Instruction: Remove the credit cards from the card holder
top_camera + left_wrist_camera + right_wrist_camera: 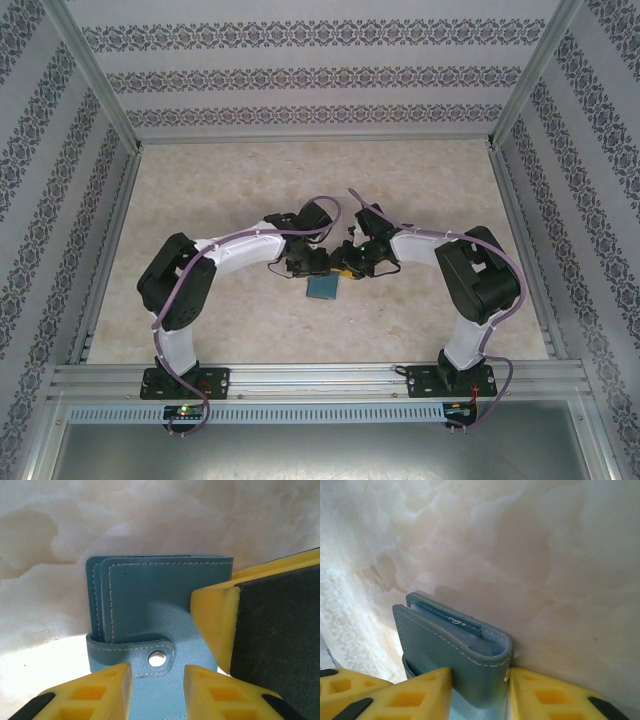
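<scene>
Left gripper (157,676) narrowly parted over teal-blue folding leather card holder (150,595), grip unclear; right gripper (480,677) clamps it. Unsnap strap (131,651) first.

Top external: fixed high behind the arm bases (185,382), tilted down and forward. Far off; whole table (220,190) framed. Near centre the left gripper (312,264) and right gripper (352,266) meet, card holder (322,288) at their 6 o'clock.

Left wrist: rides its gripper, faces along the fingers (95,692), very near; right gripper's finger (215,620) enters at 3 o'clock.

Right wrist: equally near, own fingers (395,697) at 6 o'clock, card holder edge-on.

All three share card holder and marbled tabletop.
</scene>
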`<state>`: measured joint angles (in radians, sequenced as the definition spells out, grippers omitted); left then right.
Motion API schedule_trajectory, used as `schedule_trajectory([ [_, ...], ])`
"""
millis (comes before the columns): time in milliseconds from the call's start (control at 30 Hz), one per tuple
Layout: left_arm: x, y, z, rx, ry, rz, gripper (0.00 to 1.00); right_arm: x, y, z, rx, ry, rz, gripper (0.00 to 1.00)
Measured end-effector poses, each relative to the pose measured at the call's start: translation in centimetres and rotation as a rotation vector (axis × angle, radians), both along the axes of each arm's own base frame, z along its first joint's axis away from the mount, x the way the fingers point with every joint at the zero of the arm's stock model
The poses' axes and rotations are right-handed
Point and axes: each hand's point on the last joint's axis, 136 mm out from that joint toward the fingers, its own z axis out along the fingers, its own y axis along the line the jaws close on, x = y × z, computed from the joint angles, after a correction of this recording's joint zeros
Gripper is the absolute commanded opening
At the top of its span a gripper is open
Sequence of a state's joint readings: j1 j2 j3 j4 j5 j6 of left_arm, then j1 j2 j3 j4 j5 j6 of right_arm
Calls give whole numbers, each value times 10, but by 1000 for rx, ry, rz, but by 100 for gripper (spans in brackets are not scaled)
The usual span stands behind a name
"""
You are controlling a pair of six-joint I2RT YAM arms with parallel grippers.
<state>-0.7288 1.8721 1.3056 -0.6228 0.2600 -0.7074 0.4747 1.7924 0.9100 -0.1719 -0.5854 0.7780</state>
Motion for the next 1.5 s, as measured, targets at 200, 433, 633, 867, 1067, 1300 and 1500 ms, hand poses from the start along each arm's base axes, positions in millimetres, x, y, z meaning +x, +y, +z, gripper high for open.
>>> schedule_trajectory([
  [200,0,-1,-4,70,-5,-24,33,0,2,0,17,-5,5,21],
  [433,-3,-1,-8,85,3,-40,34,0,3,0,30,-6,10,15],
  [633,-3,1,-13,106,3,-56,37,0,3,0,37,3,8,14],
  [867,-3,3,-16,124,9,-63,39,0,3,0,39,5,9,13],
  [1067,-3,4,-17,133,12,-69,44,0,3,-1,38,6,9,13],
  [1300,-3,6,-19,141,15,-76,41,0,3,-1,38,6,8,13],
  [1500,-3,7,-21,154,9,-80,30,0,3,0,39,8,6,11],
])
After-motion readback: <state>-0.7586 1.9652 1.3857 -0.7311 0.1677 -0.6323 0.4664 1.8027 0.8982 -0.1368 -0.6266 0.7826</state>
